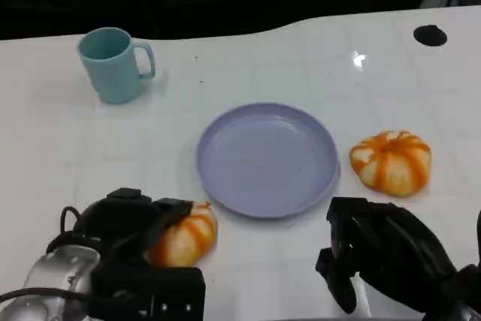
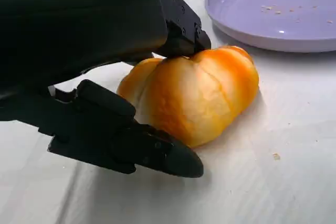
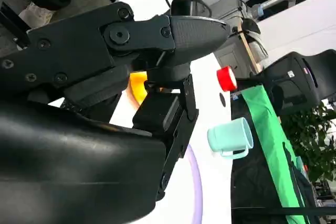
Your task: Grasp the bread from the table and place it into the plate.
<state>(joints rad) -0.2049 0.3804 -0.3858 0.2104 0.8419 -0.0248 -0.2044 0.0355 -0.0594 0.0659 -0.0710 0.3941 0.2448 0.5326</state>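
**Left hand around a bread roll near the front edge of the surface**

On the white surface (image 1: 60, 148) lie 2 golden-orange, ridged bread rolls. The nearer bread roll (image 1: 184, 234) sits close to the front edge, towards the left, just off the near-left rim of the round lavender plate (image 1: 267, 159), which lies flat near the middle of the surface. The left wrist view shows a few crumbs on the plate's face and 1 on the surface beside the roll.

The black left hand (image 1: 139, 242) is open around this nearer roll. In the left wrist view one finger (image 2: 181, 27) presses on the roll's top while another lies along the surface against its lower side, so the roll is between them, not yet gripped. The roll rests on the surface, touching it along its underside, and lies apart from the plate.

The second orange-striped bread roll (image 1: 391, 162) sits just beside the plate's right rim, not touching it.

The black right hand (image 1: 383, 257) is at the front right of the surface, near the front edge and apart from the second roll. It holds nothing; whether its fingers are spread or curled, I cannot tell.

A teal ceramic mug (image 1: 113, 64) with its handle turned right stands upright towards the far-left corner. A small black round spot (image 1: 430, 34) marks the far-right corner.
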